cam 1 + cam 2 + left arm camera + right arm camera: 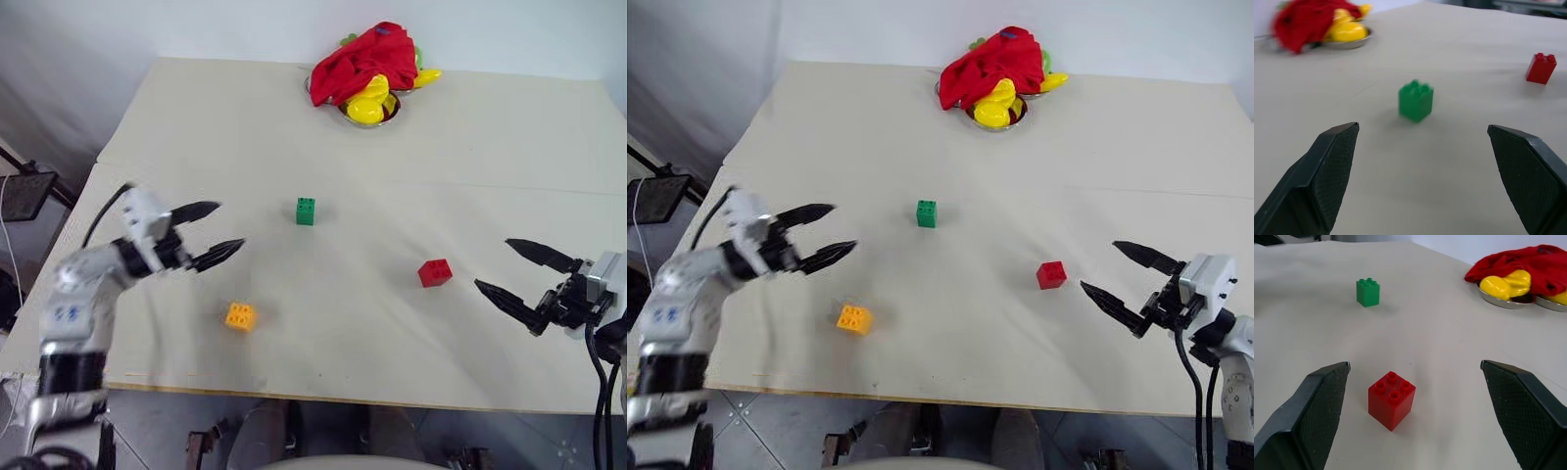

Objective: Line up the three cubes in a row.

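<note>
So the table (470,127) is sitting pretty bare, with a bowl (345,110) of yellow toys under a red cloth (362,61) at top centre, and both arms are hovering off the surface: left gripper (217,235) at mid-left and right gripper (517,271) at lower right, each with fingers spread wide and holding nothing. The three cubes are lying well apart in a loose triangle, green cube (306,211) at centre, red cube (434,272) right of centre, orange cube (240,316) lower left. I'm guessing the risk is a fingertip clipping a little block and sending it skidding or tipping, since these look light.
</note>
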